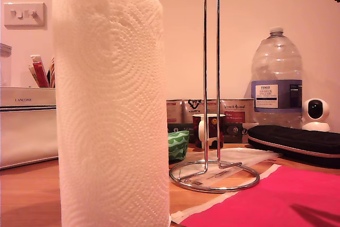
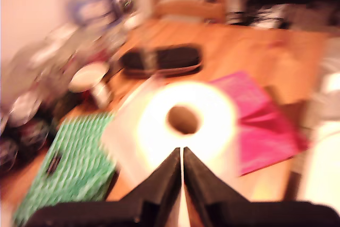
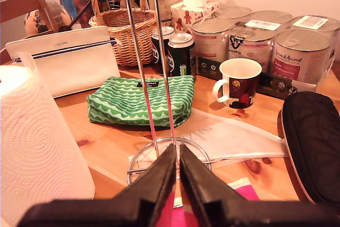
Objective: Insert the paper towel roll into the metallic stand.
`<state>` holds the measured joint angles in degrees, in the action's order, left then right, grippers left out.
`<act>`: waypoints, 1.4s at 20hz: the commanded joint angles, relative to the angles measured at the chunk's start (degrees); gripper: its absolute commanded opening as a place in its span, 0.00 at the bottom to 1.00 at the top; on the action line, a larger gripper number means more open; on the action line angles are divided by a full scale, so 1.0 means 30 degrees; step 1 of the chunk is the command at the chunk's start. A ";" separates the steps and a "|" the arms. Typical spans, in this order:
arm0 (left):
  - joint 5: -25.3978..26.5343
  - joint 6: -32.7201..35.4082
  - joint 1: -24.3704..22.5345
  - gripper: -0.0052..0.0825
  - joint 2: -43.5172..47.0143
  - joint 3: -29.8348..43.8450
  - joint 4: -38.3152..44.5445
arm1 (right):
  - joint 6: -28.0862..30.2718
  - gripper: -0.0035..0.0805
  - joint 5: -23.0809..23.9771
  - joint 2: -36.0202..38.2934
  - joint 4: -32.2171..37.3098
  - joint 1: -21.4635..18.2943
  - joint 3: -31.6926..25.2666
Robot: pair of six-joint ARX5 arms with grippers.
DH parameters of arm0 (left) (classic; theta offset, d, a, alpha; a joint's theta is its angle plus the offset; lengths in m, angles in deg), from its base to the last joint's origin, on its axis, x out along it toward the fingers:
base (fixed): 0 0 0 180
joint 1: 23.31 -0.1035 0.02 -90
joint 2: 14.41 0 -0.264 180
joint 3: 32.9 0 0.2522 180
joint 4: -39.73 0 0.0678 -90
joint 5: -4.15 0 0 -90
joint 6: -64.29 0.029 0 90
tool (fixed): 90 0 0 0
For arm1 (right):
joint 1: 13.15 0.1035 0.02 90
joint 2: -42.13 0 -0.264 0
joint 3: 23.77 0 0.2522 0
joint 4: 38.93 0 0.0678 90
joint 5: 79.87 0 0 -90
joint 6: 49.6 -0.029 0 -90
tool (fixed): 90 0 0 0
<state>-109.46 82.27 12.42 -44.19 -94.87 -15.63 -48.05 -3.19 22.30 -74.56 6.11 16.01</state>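
**Mia:** Well, where is the paper towel roll [image 1: 110,104]?

**Ben:** It stands upright on the table [image 1: 32,195], just beside the metallic stand [image 1: 211,94]. Nothing holds it.

**Mia:** And the fingers?

**Ben:** The first gripper [image 2: 183,155] hangs above the roll's hole, fingers pressed together. The second gripper [image 3: 178,152] points at the stand, fingers pressed together too.

**Mia:** So what helps?

**Ben:** Probably spread the fingers wide, squeeze the soft roll gently, lift it higher than the loop, then line up the hole.
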 commanded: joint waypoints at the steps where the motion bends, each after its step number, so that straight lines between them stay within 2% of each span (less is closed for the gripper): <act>1: -0.0809 0.0197 0.0306 0.17 -0.1144 -0.0750 -0.0809 | -0.0015 0.03 -0.0015 -0.0466 0.0350 0.0109 -0.0138; 3: -0.1362 0.0168 0.0787 0.40 -0.2412 -0.1923 -0.1770 | -0.0015 0.03 -0.0015 -0.0852 0.0503 0.0109 -0.0138; 5: -0.1348 0.0291 0.1370 0.50 -0.3876 -0.2892 -0.2120 | -0.0022 0.03 -0.0015 -0.1217 0.0488 0.0109 -0.0138; 8: -0.0896 0.1421 0.2528 0.53 -0.5909 -0.3402 -0.2142 | -0.0022 0.03 -0.0015 -0.1545 0.0503 0.0109 -0.0138; 13: 0.1872 0.2951 0.4131 0.60 -0.8677 -0.3402 -0.2149 | -0.0022 0.03 -0.0015 -0.1581 0.0539 0.0109 -0.0138; 16: 0.3118 0.3555 0.4575 0.60 -0.9916 -0.3402 -0.2127 | -0.0015 0.03 -0.0015 -0.1581 0.0641 0.0109 -0.0138; 20: 0.3570 0.4058 0.4612 0.60 -1.0972 -0.3402 -0.1865 | -0.0015 0.03 -0.0015 -0.1581 0.0641 0.0109 -0.0138; 22: 0.3650 0.4087 0.4612 0.56 -1.1307 -0.3402 -0.1763 | 0.0000 0.03 -0.0015 -0.1588 0.0634 0.0109 -0.0138; 23: 0.3672 0.4087 0.4612 0.49 -1.1402 -0.3402 -0.1836 | 0.0160 0.04 -0.0015 -0.1705 0.0641 0.0109 -0.0138; 26: 0.3665 0.4095 0.4612 0.13 -1.1453 -0.3402 -0.2215 | 0.2375 0.24 -0.0168 -0.2965 0.1064 0.0117 -0.0138; 27: 0.3665 0.4095 0.4612 0.03 -1.1453 -0.3402 -0.2331 | 0.3118 0.27 -0.0656 -0.3636 0.1683 0.0109 -0.0138; 28: 0.3657 0.4095 0.4612 0.04 -1.1453 -0.3402 -0.2397 | 0.4189 0.27 -0.1319 -0.4335 0.2288 0.0109 -0.0138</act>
<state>-98.47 94.36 26.10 -77.92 -105.30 -22.28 -38.46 -6.17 11.06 -69.14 6.09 16.01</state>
